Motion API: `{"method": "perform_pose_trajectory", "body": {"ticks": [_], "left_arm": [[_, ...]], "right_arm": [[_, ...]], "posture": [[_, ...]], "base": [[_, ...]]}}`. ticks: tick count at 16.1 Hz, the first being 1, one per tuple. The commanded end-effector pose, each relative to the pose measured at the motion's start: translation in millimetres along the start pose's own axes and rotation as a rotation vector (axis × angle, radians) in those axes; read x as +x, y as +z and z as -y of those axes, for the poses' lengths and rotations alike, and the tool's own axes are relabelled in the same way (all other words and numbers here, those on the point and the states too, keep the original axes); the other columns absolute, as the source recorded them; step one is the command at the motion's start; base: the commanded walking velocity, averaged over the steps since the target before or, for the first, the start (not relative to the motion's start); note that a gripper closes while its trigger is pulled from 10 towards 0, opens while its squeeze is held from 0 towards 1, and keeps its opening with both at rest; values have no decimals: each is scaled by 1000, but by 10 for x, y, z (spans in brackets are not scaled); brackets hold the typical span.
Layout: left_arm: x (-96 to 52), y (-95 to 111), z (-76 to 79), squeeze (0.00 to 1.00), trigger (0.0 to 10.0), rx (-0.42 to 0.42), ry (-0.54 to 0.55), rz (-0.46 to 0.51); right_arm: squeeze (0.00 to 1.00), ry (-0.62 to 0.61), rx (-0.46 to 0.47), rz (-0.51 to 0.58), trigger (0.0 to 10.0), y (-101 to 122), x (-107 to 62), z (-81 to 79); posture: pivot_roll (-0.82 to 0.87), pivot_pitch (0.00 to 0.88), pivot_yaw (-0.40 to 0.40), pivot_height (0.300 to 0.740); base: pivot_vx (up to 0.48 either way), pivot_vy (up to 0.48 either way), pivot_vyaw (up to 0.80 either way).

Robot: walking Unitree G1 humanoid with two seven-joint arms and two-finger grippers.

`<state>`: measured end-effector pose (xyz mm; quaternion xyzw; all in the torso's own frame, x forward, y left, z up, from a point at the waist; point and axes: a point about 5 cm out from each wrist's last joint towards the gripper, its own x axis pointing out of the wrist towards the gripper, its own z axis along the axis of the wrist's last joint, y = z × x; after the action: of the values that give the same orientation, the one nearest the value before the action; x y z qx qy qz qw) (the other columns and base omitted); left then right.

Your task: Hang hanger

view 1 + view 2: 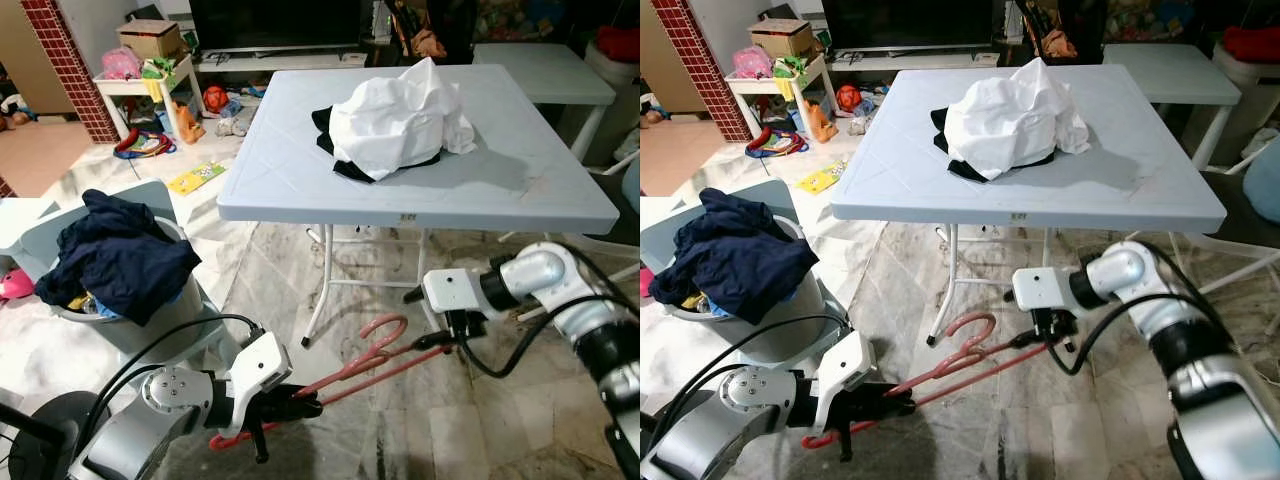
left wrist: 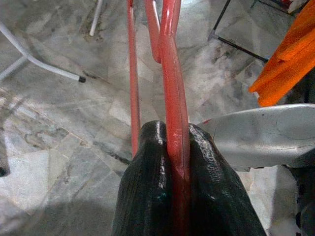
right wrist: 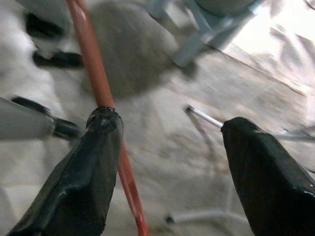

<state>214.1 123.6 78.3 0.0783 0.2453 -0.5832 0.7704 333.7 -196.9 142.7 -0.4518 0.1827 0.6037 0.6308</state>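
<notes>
At far left a basket [image 1: 150,325] heaped with dark blue clothes [image 1: 120,258] stands on a pale blue chair; below it the left gripper [image 1: 300,405] reaches out low over the floor, its two black fingers [image 2: 147,187] pressed together on the red hanger [image 1: 350,370], pinching the thick bar near one end; the hanger runs from that grip up and to the right, held roughly level above the floor, its hook [image 1: 385,330] curling up near the table's white legs [image 1: 325,280]; at the hanger's far end the right gripper [image 1: 452,338] hangs with its fingers [image 3: 93,162] spread wide, one finger touching the thin red bar, the other well clear of it; above stands the pale blue table [image 1: 540,190], carrying a crumpled white garment [image 1: 400,115] over something black
</notes>
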Motion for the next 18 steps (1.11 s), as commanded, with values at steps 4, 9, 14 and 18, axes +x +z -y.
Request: {"method": "perform_pose_trajectory", "body": {"ticks": [4,9,14,18], "left_arm": [[-39,49,-73,0,10000,86,61,24],[-70,-21,-160,0,10000,155,116,-32],[-54,-102,-179,0,10000,214,129,-85],[-50,-87,-224,0,10000,251,149,-79]], "right_arm": [[0,-143,-23,-35,10000,8,-107,193],[0,-413,-129,-185,10000,-53,-210,411],[0,-196,-66,-212,10000,-181,-239,253],[0,-22,-40,-190,10000,-224,-158,74]], "posture": [[-80,0,54,740],[-75,0,45,740],[-78,0,40,740],[-79,0,39,740]], "base": [[0,0,0],[0,0,0],[0,0,0],[0,0,0]]}}
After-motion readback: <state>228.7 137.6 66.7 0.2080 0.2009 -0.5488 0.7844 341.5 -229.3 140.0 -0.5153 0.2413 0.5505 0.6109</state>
